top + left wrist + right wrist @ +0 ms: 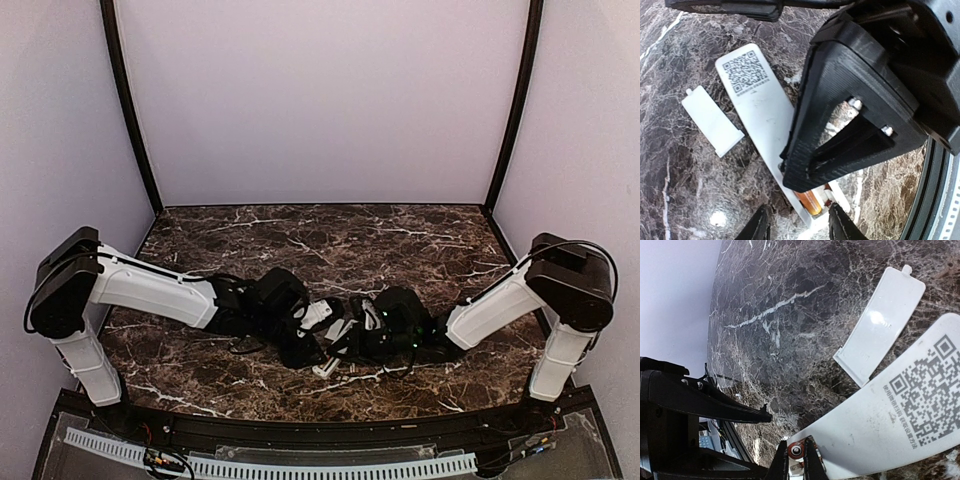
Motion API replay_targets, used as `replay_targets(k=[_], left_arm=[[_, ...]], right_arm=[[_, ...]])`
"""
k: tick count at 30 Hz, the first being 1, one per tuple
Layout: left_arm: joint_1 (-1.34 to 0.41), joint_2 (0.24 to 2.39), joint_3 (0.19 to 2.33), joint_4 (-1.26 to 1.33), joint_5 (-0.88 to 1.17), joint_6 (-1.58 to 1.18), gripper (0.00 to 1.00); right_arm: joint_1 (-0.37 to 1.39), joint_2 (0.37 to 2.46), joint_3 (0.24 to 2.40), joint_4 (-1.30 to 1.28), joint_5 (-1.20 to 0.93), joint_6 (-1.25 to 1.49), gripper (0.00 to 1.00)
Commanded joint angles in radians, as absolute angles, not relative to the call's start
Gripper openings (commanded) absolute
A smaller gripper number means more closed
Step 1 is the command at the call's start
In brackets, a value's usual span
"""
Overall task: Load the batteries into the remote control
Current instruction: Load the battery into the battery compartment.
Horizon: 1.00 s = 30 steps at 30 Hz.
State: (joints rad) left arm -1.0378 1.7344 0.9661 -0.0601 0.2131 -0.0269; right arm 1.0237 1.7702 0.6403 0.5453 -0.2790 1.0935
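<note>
The white remote control [765, 120] lies back up on the marble, QR label showing; it also shows in the right wrist view [890, 410] and the top view [327, 366]. Its battery compartment at the near end is open. My right gripper [797, 466] is shut on the orange battery [796, 450] and holds it in that compartment. The orange battery [811, 202] shows there under the right gripper's black body [850, 100]. My left gripper [800, 227] is open, its fingertips on either side of the remote's compartment end. The blue battery is hidden.
The small flat white cover piece [712, 120] lies on the marble beside the remote, also in the right wrist view [880, 325]. Both arms crowd together at the table's near middle [330, 335]. A black rail runs along the table's near edge [300, 425].
</note>
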Motion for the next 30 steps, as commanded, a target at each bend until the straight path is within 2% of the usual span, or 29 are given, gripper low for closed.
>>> replay_targets(k=[1,5,13,24,30], left_arm=[[-1.043,1.741,0.981,-0.097,0.269,-0.044,0.41],[-1.050,1.754,0.980,-0.119,0.243,-0.039,0.41],[-1.059,1.813,1.015,-0.125,0.161,-0.077,0.31],[-1.064,1.831,1.027,-0.105,0.164,-0.078,0.28],[-1.070,1.845,1.032,-0.131,0.158,-0.060,0.12]], right_arm=[[1.046,1.820,0.608,0.423,-0.304,1.097,0.00],[1.046,1.823,0.608,0.421,-0.298,1.107,0.00],[1.046,1.820,0.611,0.414,-0.290,1.110,0.00],[1.047,1.793,0.614,0.390,-0.271,1.117,0.00],[1.047,1.782,0.615,0.376,-0.265,1.119,0.00]])
